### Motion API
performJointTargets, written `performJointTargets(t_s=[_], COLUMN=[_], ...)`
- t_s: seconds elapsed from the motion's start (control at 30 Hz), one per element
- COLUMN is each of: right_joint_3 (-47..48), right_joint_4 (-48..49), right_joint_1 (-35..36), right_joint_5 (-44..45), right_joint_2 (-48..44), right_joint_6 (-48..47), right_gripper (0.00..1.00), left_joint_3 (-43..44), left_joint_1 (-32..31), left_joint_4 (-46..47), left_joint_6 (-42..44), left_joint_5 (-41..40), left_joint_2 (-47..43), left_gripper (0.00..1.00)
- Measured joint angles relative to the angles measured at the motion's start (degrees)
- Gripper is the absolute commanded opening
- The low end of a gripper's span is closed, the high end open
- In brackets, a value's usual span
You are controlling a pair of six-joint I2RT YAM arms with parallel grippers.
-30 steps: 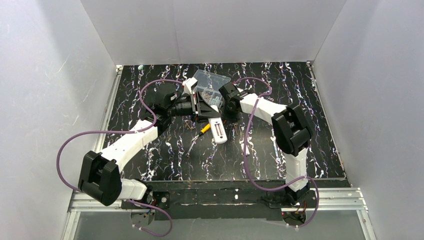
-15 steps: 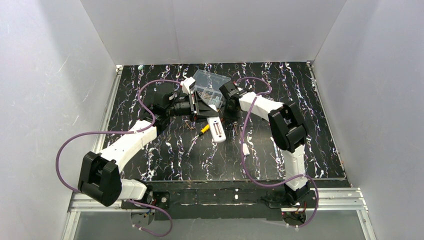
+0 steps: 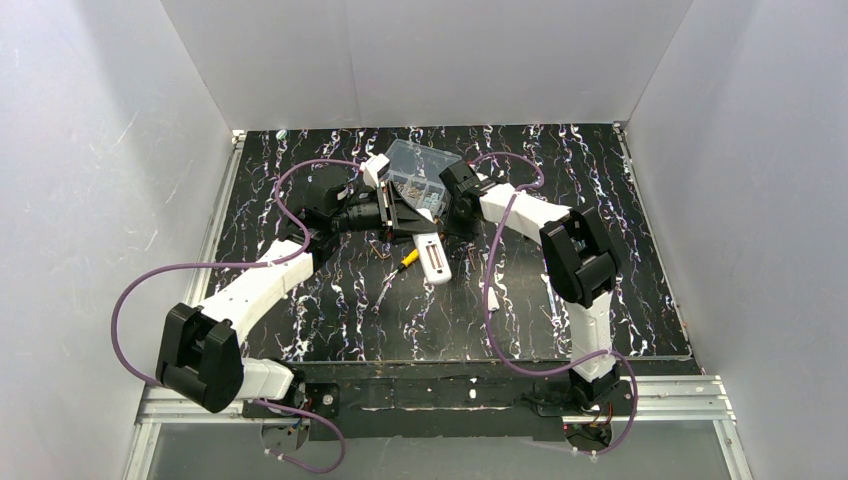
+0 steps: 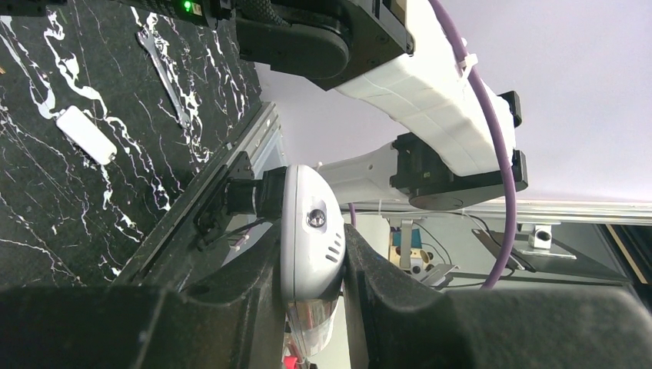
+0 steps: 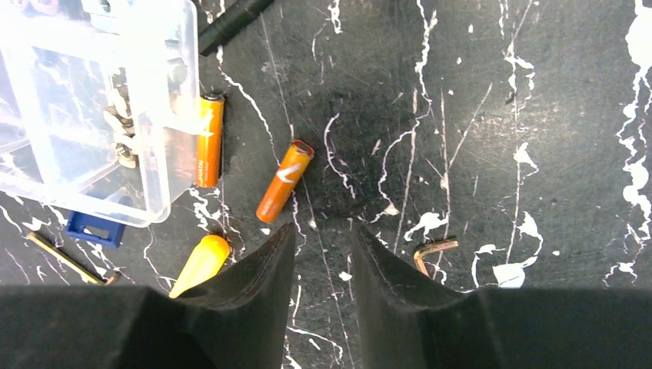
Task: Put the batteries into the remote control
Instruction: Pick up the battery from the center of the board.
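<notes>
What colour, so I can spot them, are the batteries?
The batteries are orange; right wrist view shows them best.

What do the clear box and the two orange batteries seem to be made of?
Clear box: glossy transparent plastic, probably; its contents show through the walls. Batteries: seemingly metal cells in a shiny printed orange wrap, with darker end caps.

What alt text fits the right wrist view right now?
The open, empty right pincer hangs above the black marbled table, just short of a loose orange battery. A second orange battery lies beside the clear plastic box at left, with a yellow screwdriver handle lower in frame.
</notes>
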Motion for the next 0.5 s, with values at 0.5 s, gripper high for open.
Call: performJointTargets(t_s=[0.5], right_joint_3=[6.45], right_joint_4=[0.68], right_joint_1=[-0.02], right_joint_5=[-1.31], right_joint_2=[3.39], right_joint_6=[0.9], right_gripper=[0.47], left_joint_3=[0.0], left_joint_1=[0.04], left_joint_4=[-0.15], left_joint_6=[-0.13], left_joint_5=[0.24], left_joint_2=[0.0], left_gripper=[0.0])
